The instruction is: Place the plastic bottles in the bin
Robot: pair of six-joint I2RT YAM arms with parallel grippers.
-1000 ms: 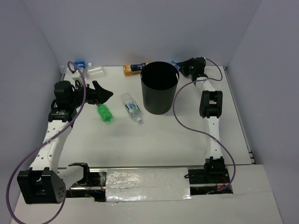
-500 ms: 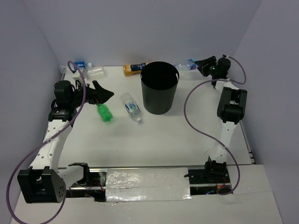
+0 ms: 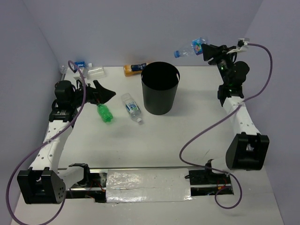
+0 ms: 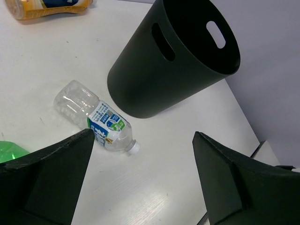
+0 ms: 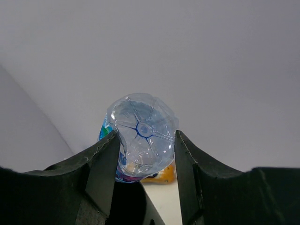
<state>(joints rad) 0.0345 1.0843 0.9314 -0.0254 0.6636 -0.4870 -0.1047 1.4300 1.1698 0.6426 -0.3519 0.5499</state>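
The black bin (image 3: 159,101) stands upright at the back middle of the table, and the left wrist view shows it too (image 4: 173,61). My right gripper (image 3: 205,49) is raised in the air to the upper right of the bin, shut on a clear bottle with a blue label (image 3: 190,48). The right wrist view shows that bottle's base (image 5: 143,126) squeezed between the fingers of the right gripper (image 5: 146,140). My left gripper (image 3: 105,93) (image 4: 143,140) hangs open and empty, just above a green bottle (image 3: 105,114) (image 4: 7,152). A clear bottle with a white-green label (image 3: 131,107) (image 4: 98,122) lies left of the bin.
An orange bottle (image 3: 133,69) (image 4: 51,7) lies at the back, left of the bin. Two more clear bottles (image 3: 89,69) lie in the back left corner. Purple-grey walls close in the back and both sides of the table.
My right arm has swung up and to the right, lifting the blue-labelled bottle off the table behind the bin into the air. The left arm has not moved.
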